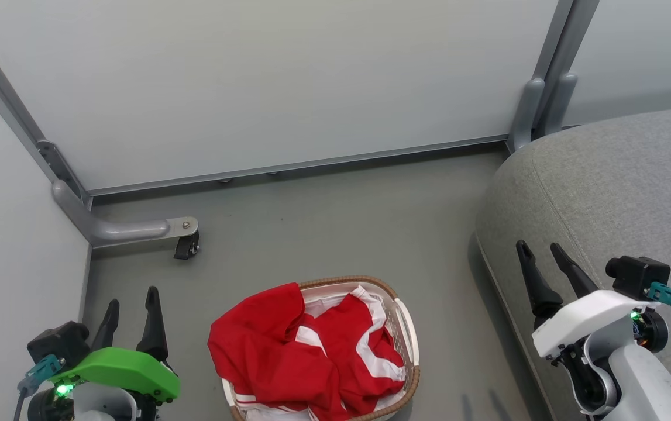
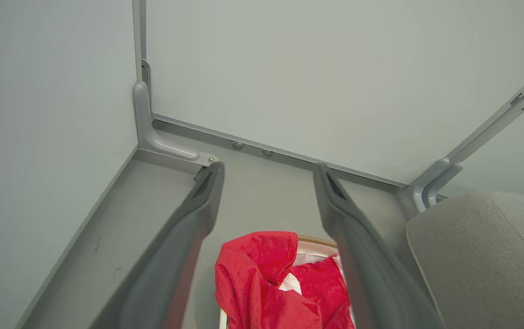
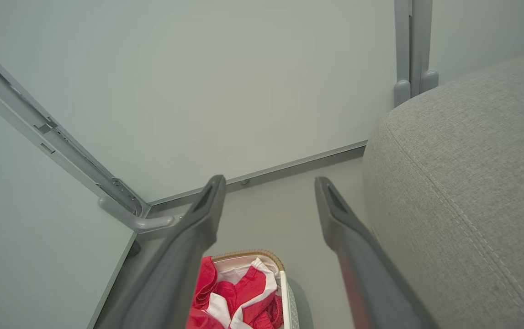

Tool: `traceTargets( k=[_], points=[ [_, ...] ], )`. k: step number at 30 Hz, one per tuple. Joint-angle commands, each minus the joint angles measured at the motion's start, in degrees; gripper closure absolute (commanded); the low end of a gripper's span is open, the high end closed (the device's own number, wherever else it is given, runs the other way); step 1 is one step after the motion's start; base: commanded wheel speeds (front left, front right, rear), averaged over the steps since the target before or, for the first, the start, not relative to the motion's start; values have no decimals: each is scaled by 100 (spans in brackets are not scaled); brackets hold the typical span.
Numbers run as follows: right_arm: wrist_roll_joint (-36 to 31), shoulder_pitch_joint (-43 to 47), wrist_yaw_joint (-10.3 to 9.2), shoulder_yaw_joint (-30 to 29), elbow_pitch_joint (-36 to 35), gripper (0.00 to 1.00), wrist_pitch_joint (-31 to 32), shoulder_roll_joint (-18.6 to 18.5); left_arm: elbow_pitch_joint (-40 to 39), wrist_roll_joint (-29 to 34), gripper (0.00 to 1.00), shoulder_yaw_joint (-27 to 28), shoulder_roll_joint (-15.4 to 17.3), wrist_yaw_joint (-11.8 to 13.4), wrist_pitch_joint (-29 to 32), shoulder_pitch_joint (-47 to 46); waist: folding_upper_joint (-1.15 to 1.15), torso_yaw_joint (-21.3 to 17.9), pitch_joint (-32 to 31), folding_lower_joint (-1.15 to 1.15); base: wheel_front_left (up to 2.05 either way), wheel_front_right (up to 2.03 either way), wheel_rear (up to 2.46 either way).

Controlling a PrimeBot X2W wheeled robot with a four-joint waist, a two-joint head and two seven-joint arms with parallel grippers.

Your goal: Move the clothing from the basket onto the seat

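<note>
Down at my left side, my left claw hangs with its 2 fingers apart and nothing between them. My right claw is likewise spread and empty, beside the rounded edge of the seat.

Between the 2 claws, the clothing lies heaped in the basket, with 1 red fold spilling over the rim on my left. The basket stands out on the floor, well apart from the corner where the partition walls meet and near the seat's foot.

I judge that nothing has been moved yet. The draped fold could snag the rim and drag or tip the light basket as I lift. A deep pinch could catch the white liner too. Tangled garments could rise together, and 1 could slip to the floor short of the seat.
</note>
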Motion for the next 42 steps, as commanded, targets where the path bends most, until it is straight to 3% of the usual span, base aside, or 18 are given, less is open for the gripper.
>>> traceTargets(
  k=[1, 42],
  points=[
    [-201, -154, 1, 10, -24, 0, -72, -52, -12, 182, 0, -14, 69, 28, -63, -148, 0, -1, 0, 0, 0, 0, 0],
    [-2464, 63, 1, -98, 126, 0, -612, 177, 343, 2266, 0, 426, -149, -25, -598, 74, 0, -38, 27, 0, 0, 0, 0]
  ],
)
